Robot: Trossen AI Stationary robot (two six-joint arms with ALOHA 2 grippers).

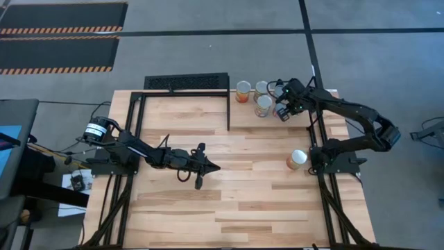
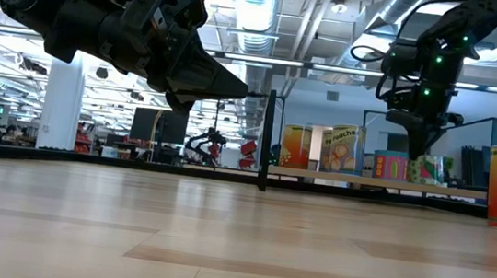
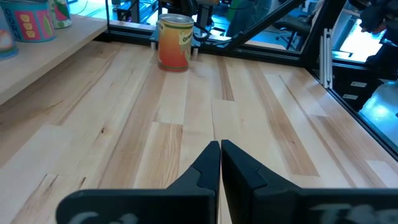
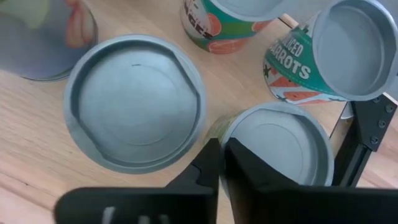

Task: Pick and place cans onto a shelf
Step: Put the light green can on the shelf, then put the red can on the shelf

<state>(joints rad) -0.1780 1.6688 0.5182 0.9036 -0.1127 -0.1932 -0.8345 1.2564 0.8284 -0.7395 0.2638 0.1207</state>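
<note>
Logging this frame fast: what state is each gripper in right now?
Left gripper: jaws shut, empty, above the bare tabletop.
Right gripper: jaws shut, holding nothing, hovering over the cans at the table's far right corner.

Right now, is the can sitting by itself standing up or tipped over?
Standing up. The lone can sits on its base, lid on top, label upright.

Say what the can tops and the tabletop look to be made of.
The can tops look like bare metal, probably tin-plated steel: dull silver-blue sheen and pressed concentric rings. The tabletop looks like light wood, smooth-finished: grain and plank joints show.
</note>
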